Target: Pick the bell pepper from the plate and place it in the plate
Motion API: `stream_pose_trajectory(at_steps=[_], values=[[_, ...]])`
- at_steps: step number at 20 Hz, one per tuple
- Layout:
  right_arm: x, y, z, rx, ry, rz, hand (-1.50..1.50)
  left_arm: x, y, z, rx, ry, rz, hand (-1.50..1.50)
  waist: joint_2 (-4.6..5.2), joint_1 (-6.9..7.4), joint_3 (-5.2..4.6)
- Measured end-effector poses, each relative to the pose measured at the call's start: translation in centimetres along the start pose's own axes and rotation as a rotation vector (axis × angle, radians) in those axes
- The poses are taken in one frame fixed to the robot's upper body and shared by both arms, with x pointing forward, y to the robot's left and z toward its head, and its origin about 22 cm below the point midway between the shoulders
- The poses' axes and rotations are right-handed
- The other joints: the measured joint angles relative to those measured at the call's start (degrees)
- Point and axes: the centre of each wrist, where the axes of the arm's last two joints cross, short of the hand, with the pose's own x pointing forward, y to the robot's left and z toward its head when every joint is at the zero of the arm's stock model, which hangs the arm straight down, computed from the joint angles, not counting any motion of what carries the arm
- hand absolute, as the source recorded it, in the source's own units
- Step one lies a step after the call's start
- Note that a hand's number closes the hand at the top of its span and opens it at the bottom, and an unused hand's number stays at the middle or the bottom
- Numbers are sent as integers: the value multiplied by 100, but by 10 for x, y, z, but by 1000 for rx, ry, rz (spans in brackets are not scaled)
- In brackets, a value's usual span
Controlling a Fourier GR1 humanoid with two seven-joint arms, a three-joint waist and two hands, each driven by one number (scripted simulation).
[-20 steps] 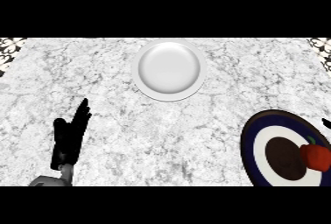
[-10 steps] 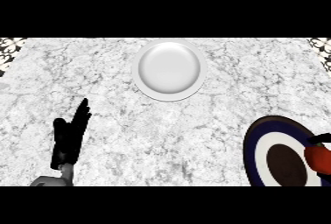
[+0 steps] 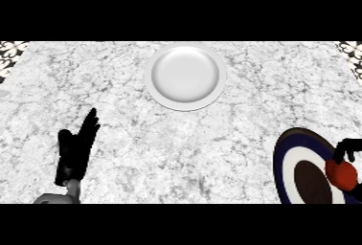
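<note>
A red bell pepper [image 3: 343, 175] lies on a dark blue, white and brown ringed plate [image 3: 297, 162] at the lower right edge of the head view. My right hand [image 3: 348, 148] shows only as black fingers at that edge, curling down onto the pepper's top. A plain white plate [image 3: 185, 75] sits at the far middle of the marble counter, with nothing on it. My left hand [image 3: 75, 150] rests at the lower left, fingers straight and pointing up, holding nothing.
The grey marble counter [image 3: 176, 143] fills the view. Patterned wall corners show at the top left [image 3: 10, 48] and top right [image 3: 350, 48].
The ringed plate sits slightly further right and lower in view, the pepper slightly further left, and the right hand's fingers have come down onto the pepper. The left hand has not moved.
</note>
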Motion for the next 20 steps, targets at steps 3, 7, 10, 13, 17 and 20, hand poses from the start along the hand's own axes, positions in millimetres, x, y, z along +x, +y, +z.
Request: stream_pose_trajectory(at_steps=[3,7,10,13,17,20], values=[[43,15,-53,79,-79,88,150,6,-7,-3,-39,-17,-18,0,18,261,-75],[114,40,-121,106,-181,138,150,13,-20,-5,-96,-38,-29,0,53,666,-75],[185,59,-167,47,-217,154,150,16,-26,-8,-107,-37,-35,0,57,726,-41],[253,63,-198,-21,-228,172,150,16,-26,-10,-108,-34,-36,0,48,688,-15],[317,54,-216,-189,-214,153,150,15,-25,-12,-98,-25,-31,0,42,595,9],[355,43,-226,-309,-174,141,150,15,-21,-13,-83,-26,-23,0,37,530,15]])
